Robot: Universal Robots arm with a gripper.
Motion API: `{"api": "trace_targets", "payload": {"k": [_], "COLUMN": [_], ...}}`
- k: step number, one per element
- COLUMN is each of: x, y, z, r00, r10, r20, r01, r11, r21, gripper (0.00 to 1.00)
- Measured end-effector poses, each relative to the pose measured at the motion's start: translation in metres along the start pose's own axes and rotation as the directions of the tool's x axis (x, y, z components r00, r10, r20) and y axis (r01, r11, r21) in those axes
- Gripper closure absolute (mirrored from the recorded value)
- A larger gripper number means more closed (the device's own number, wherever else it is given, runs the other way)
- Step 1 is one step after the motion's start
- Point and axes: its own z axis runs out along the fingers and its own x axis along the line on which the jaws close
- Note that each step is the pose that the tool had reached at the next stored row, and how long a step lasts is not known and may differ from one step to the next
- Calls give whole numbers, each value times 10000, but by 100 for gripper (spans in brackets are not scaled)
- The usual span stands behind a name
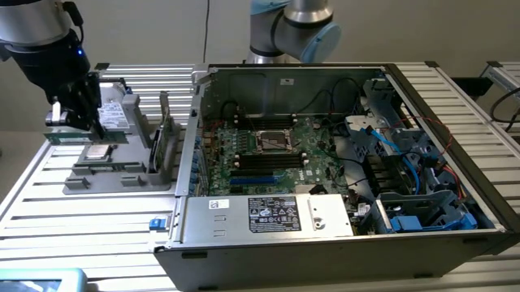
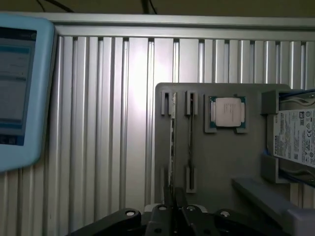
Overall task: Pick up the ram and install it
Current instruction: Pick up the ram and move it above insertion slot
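The ram (image 1: pixel 85 137), a slim green board, hangs level between my gripper's (image 1: pixel 80 129) fingers above the grey holder tray (image 1: pixel 106 173) at the exterior view's left. In the wrist view the ram (image 2: pixel 172 142) shows edge-on as a thin line running out from my gripper (image 2: pixel 173 204), which is shut on it, over the tray's slot brackets (image 2: pixel 167 104). The open computer case (image 1: pixel 341 243) lies to the exterior view's right, and the motherboard's black memory slots (image 1: pixel 272 160) sit beside the processor socket (image 1: pixel 274 141).
A silver processor chip (image 2: pixel 227 112) and a labelled drive (image 2: pixel 295 135) rest on the grey tray (image 2: pixel 216 162). An upright card (image 1: pixel 167 146) stands between the tray and the case wall. A light-blue tablet (image 2: pixel 19 88) lies on the slatted aluminium table (image 2: pixel 113 123). Cables (image 1: pixel 390 152) crowd the case's right side.
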Motion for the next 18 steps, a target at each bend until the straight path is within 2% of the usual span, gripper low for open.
{"api": "trace_targets", "payload": {"k": [9, 18], "x": [16, 20], "y": [-336, -714], "z": [-416, -813], "r00": [10000, 10000], "r10": [-1, -2], "r20": [63, 88], "r01": [1, 2], "r11": [10000, 10000], "r21": [-1, -10], "gripper": [86, 86]}}
